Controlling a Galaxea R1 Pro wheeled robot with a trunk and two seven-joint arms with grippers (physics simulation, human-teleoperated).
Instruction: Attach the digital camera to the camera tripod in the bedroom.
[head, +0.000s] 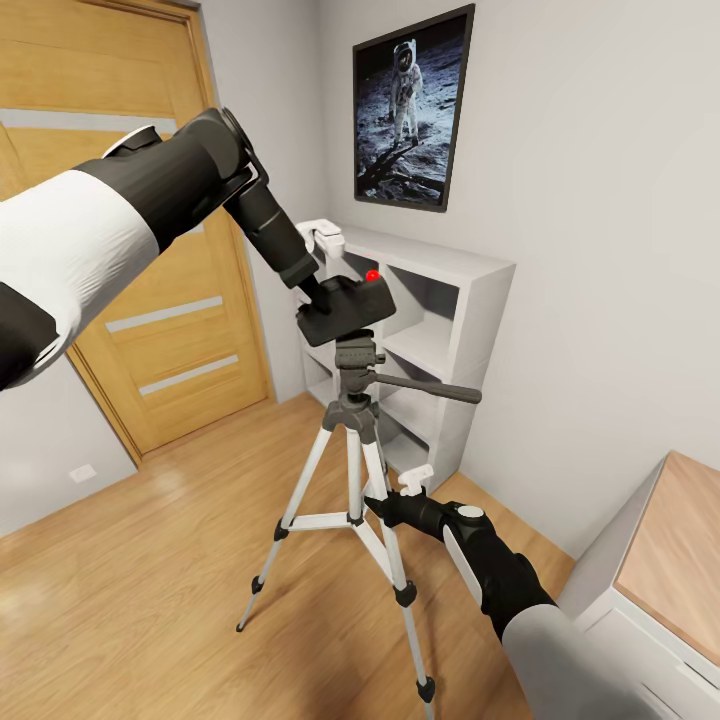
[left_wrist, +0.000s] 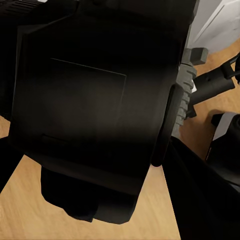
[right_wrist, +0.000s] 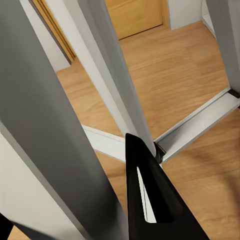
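The digital camera (head: 347, 303), matte black with a red button on top, sits right on top of the dark grey head of the camera tripod (head: 357, 366); I cannot tell if they touch. My left gripper (head: 316, 300) is shut on the camera's left end. In the left wrist view the camera's black body (left_wrist: 90, 100) is very close, with the tripod's grey head (left_wrist: 188, 75) beyond it. Lower down, my right gripper (head: 386, 504) is shut on a silver tripod leg (right_wrist: 60, 150); one black finger (right_wrist: 145, 200) lies against it. The tripod stands on the bedroom's wood floor.
A white cube shelf (head: 455, 300) stands against the wall just behind the tripod, under a framed astronaut picture (head: 412, 108). A wooden door (head: 150, 340) is at the left. A wood-topped desk (head: 680, 560) is at the lower right. The tripod's side handle (head: 430, 388) points right.
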